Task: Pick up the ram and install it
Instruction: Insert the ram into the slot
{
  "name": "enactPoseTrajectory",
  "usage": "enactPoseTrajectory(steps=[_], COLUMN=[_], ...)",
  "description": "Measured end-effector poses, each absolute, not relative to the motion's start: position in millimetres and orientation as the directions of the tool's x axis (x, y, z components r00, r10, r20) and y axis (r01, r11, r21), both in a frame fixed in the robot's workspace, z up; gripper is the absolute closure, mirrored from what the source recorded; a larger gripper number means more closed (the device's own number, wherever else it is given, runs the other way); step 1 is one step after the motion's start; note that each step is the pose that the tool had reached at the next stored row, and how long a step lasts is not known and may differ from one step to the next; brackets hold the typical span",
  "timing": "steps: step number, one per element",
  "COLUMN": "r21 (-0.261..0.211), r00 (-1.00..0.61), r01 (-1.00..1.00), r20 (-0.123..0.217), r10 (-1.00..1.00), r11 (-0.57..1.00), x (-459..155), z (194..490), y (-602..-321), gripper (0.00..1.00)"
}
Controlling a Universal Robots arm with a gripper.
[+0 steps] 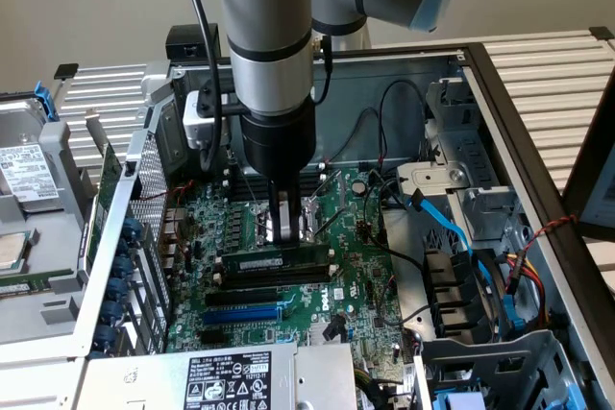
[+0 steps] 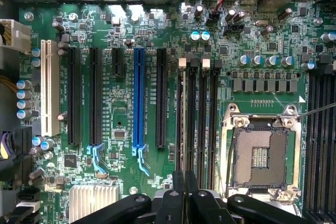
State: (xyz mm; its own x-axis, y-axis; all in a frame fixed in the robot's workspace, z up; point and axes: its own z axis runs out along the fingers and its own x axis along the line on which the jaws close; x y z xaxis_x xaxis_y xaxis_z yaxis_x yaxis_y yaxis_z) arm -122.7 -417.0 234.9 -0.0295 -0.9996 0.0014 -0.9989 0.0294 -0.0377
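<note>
The ram (image 1: 258, 263), a thin green stick with a white label, stands on edge in the long black memory slot nearest the expansion slots. In the wrist view the ram (image 2: 182, 119) shows edge-on as a pale line running along that slot. My gripper (image 1: 282, 235) comes straight down from the arm onto the ram's upper edge, near the middle of its length. Its two black fingers are pressed together around the thin stick, and in the wrist view the gripper (image 2: 184, 182) hides one end of the ram.
Three more black memory slots (image 2: 202, 119) lie beside the ram. A blue expansion slot (image 2: 138, 98) and black ones sit further off. Blue and black cables (image 1: 452, 228) and a drive cage crowd the exterior view's right. A labelled power supply (image 1: 226, 381) sits in front.
</note>
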Motion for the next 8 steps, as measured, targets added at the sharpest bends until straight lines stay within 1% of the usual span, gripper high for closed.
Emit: enactPoseTrajectory(steps=[8], r21=[-0.040], r00=[-0.038], r01=[-0.998], r20=[0.001], r10=[-0.999], r11=[0.038], x=[-123.2], z=[233.8], y=[-417.4], gripper=[0.88])
